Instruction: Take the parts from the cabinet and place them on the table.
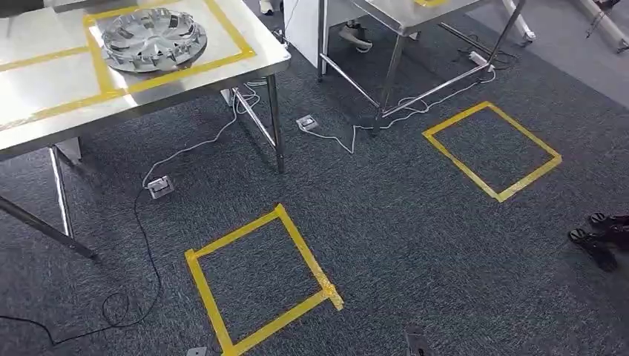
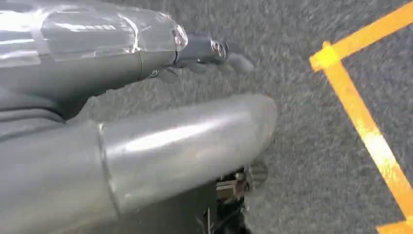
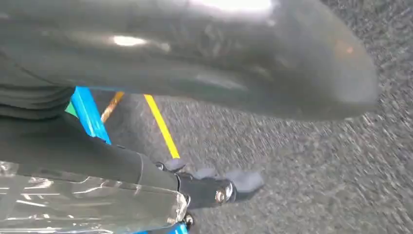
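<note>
Hubcap (image 1: pixel 153 38) lies flat on table (image 1: pixel 44 89) inside yellow tape. Left hand (image 2: pixel 160 131) and right hand (image 3: pixel 204 63) hang over carpet, fingers extended, both empty.

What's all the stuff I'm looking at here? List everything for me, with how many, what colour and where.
wheel cover: one, silver, on the near steel table inside a yellow tape outline
steel tables: two, silver, near one upper left, second top centre
tape squares on carpet: two, yellow, one bottom centre, one at right
floor sockets: two, silver, and on the grey carpet
cables: white and black, trailing under the tables
power strip: one, white, under the second table
shoes: dark, right edge
left robot hand: grey, hanging above the carpet, holding nothing
right robot hand: grey, above the carpet, holding nothing
</note>
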Robot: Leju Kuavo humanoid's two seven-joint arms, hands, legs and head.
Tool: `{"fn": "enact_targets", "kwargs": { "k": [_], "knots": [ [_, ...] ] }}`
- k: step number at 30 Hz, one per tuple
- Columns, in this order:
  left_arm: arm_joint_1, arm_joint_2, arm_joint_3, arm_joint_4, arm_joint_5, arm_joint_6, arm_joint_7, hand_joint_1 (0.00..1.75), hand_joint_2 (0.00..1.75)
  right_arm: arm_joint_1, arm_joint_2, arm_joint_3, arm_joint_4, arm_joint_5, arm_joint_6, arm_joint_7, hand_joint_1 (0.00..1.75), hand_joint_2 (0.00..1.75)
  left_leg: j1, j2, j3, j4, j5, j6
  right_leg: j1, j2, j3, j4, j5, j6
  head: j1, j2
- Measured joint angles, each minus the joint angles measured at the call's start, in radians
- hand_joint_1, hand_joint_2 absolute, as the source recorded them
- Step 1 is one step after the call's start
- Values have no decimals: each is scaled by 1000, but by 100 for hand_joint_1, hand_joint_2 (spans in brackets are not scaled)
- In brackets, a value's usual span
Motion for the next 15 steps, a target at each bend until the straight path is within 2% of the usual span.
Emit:
{"fn": "enact_targets", "kwargs": {
  "k": [1,2,3,4,5,6,7,8,9,10,11,12,13,15],
  "knots": [
    [-3,-1,0,0,-5,-1,2,0,0,3,0,1,1,0,0,-6,0,0,9,22,1,-7,5,7,0,-14,-6,9,-9,2,-1,0],
    [-4,1,0,0,-7,-2,2,0,0,3,3,2,1,0,0,-9,0,0,8,33,2,-7,5,10,6,-75,-16,34,-29,8,6,0],
    [-3,0,-1,0,-9,-2,2,0,0,1,2,1,2,0,0,-10,0,0,6,51,1,-7,5,13,3,-108,-41,87,-64,15,18,0],
    [0,1,-2,0,-9,-3,3,0,0,-4,2,1,2,0,0,-13,0,0,5,71,0,-7,4,13,-1,-126,-83,176,-110,22,23,0],
    [1,2,-7,1,-9,-3,4,0,0,-5,3,2,2,0,0,-14,0,0,4,90,-3,-7,4,13,-3,-132,-119,255,-143,27,24,0],
    [1,3,-10,1,-9,-3,4,0,0,-4,5,2,2,0,0,-15,0,0,4,110,-5,-7,4,13,-7,-135,-146,315,-159,32,26,0],
    [1,4,-10,1,-9,-3,4,0,0,0,5,2,3,0,0,-16,0,0,4,122,-6,-7,4,13,-10,-136,-143,316,-148,33,29,0],
    [0,4,-11,1,-10,-3,4,0,0,5,5,2,4,0,0,-16,0,0,4,134,-6,-7,3,11,-11,-140,-115,268,-112,32,31,0],
    [-1,4,-13,0,-10,-3,4,0,0,6,5,2,5,0,0,-16,0,0,4,145,-4,-7,2,10,-11,-146,-68,181,-68,29,34,0],
    [-4,3,-15,0,-10,-3,4,0,0,6,5,2,5,0,0,-16,0,0,4,154,-1,-7,1,8,-9,-165,-13,80,-25,23,36,0],
    [-5,3,-16,0,-10,-3,4,0,0,4,3,2,6,0,0,-16,0,0,4,162,1,-8,0,5,-2,-204,24,3,-20,15,39,0],
    [-6,3,-16,0,-10,-3,4,0,0,1,3,2,6,0,0,-16,0,0,-2,169,0,-8,0,-2,6,-214,31,-8,-31,7,38,0],
    [-6,3,-16,0,-10,-3,4,0,0,1,3,2,5,0,0,-16,0,0,0,176,-1,-9,1,-8,9,-202,29,-7,-27,-1,38,0],
    [-7,2,-17,0,-10,-3,4,0,0,5,2,2,6,0,0,-16,0,0,2,190,6,-14,2,-17,12,-185,22,-6,-28,-9,35,0]
  ]
}}
